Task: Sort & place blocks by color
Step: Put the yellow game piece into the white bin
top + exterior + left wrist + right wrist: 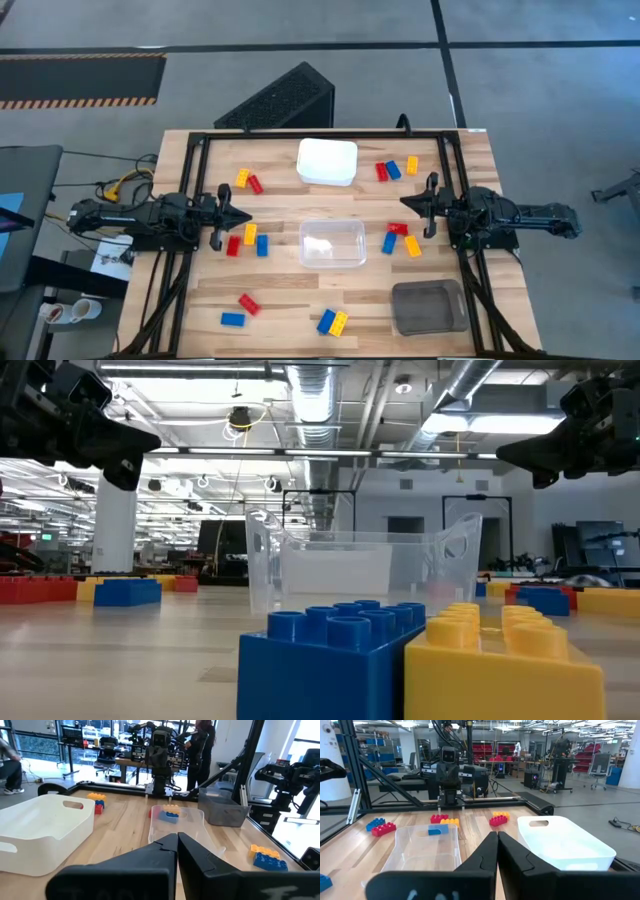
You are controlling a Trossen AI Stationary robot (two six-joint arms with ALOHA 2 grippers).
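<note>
While the small studded plastic blocks (250, 235) – red, blue and yellow-orange – lie scattered in little clusters just beside and beyond each claw, the left gripper (243, 214) and right gripper (407, 202) hover pinched fully together, empty, flanking the clear plastic tray (332, 244).

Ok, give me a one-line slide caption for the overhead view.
Both shut grippers, left and right, flank an empty clear tray while the blocks lie scattered, unsorted, on the table.
</note>
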